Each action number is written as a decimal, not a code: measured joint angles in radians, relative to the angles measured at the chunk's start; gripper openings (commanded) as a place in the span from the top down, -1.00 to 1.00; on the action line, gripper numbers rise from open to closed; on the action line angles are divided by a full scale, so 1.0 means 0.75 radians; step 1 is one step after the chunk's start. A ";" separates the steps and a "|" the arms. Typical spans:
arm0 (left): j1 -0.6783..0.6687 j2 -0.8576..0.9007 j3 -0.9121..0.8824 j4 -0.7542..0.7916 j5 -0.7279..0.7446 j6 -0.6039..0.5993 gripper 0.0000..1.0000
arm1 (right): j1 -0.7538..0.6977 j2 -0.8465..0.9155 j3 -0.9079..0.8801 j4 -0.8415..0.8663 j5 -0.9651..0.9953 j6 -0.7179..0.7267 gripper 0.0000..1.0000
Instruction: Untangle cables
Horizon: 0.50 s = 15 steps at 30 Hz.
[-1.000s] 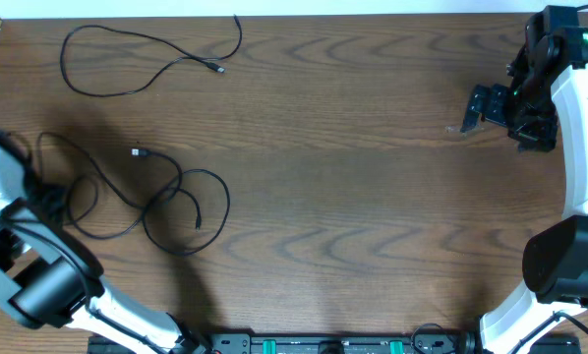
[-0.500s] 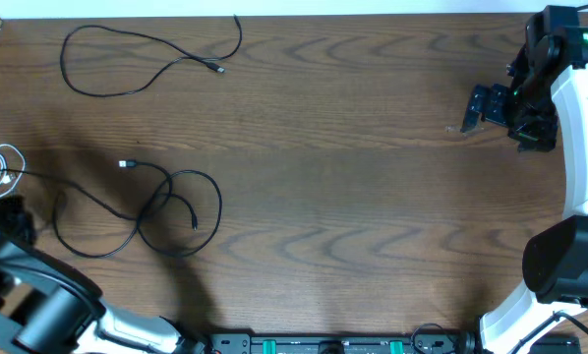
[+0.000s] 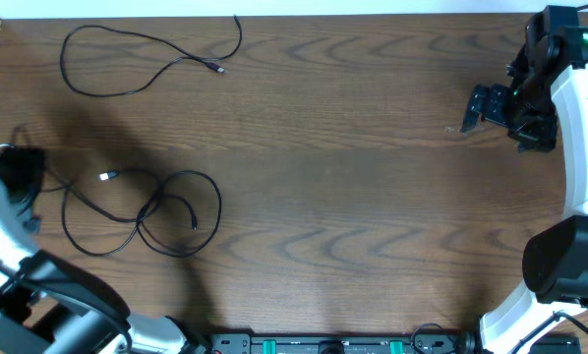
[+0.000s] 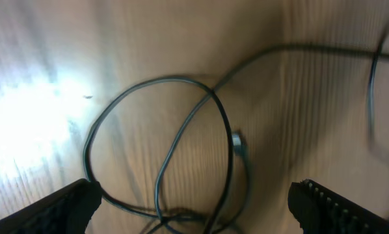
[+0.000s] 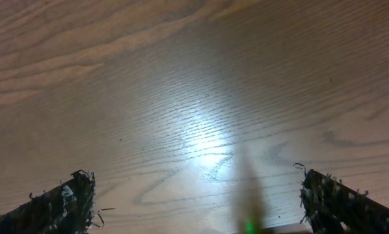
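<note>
Left fingers (image 4: 71,205) are spread wide and grip nothing. The left wrist view looks down between them onto the looped cable (image 4: 213,97), black, with its strands crossing and lying flat on the bench (image 3: 353,197). The fingers don't touch the wood.

From overhead, the looped cable sits left of centre as a few overlapping loops. Its plug (image 3: 107,176) points toward the left arm at the bench's left edge.

The far cable (image 3: 162,71), also black, lies near the back left corner. It forms one loose open loop, well apart from the looped cable.

Right fingers (image 5: 64,198) are also spread wide and empty, with only bare wood under them. The right arm is at the right side, well away from both cables.
</note>
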 measured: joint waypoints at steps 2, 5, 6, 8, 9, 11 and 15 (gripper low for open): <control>-0.103 0.020 0.000 -0.005 -0.056 0.045 -0.95 | 0.000 0.000 0.000 -0.001 0.000 0.000 -0.99; -0.290 0.070 0.000 -0.027 -0.260 0.096 -0.95 | 0.000 0.000 0.000 0.000 0.000 0.000 -0.99; -0.334 0.087 0.000 -0.036 -0.321 0.105 -0.95 | 0.000 0.000 0.000 0.000 0.000 0.000 -0.99; -0.399 0.117 0.000 -0.048 -0.432 0.116 -0.95 | 0.000 0.000 0.000 -0.001 0.000 0.000 -0.98; -0.428 0.136 0.000 -0.047 -0.480 0.123 -0.95 | 0.000 0.000 0.000 -0.001 0.000 0.000 -0.98; -0.466 0.165 0.000 -0.047 -0.537 0.134 -0.95 | 0.000 0.000 0.000 -0.001 0.000 0.000 -0.98; -0.521 0.184 0.000 0.002 -0.572 0.201 -0.97 | 0.000 0.000 0.000 0.000 0.000 0.000 -0.98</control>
